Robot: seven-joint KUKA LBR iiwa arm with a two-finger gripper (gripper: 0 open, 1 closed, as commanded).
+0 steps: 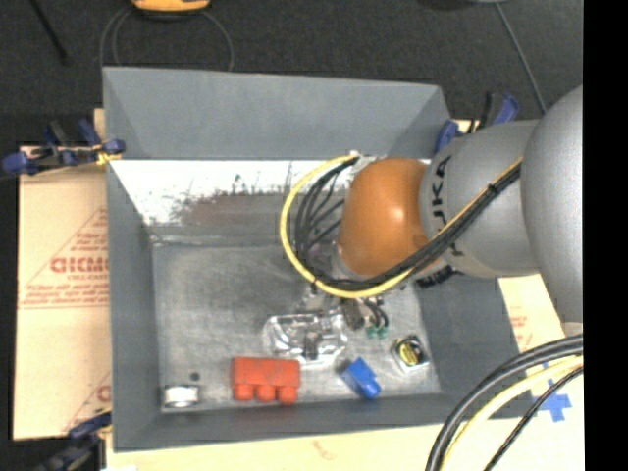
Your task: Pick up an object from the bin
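Note:
My gripper (321, 328) reaches down from under the arm's orange cover into the front middle of the bin. It is right over a crumpled clear plastic thing (292, 334) and seems to touch it. A red block with three round studs (264, 379) lies just in front and to the left of it. To the gripper's front right lies a small blue piece (360, 378). A little green thing (376, 331) sits close on the right.
A yellow and black tape measure (409, 351) lies by the bin's right wall. A small silvery round thing (181, 394) rests in the front left corner. The arm and its cables cover the back right of the bin floor.

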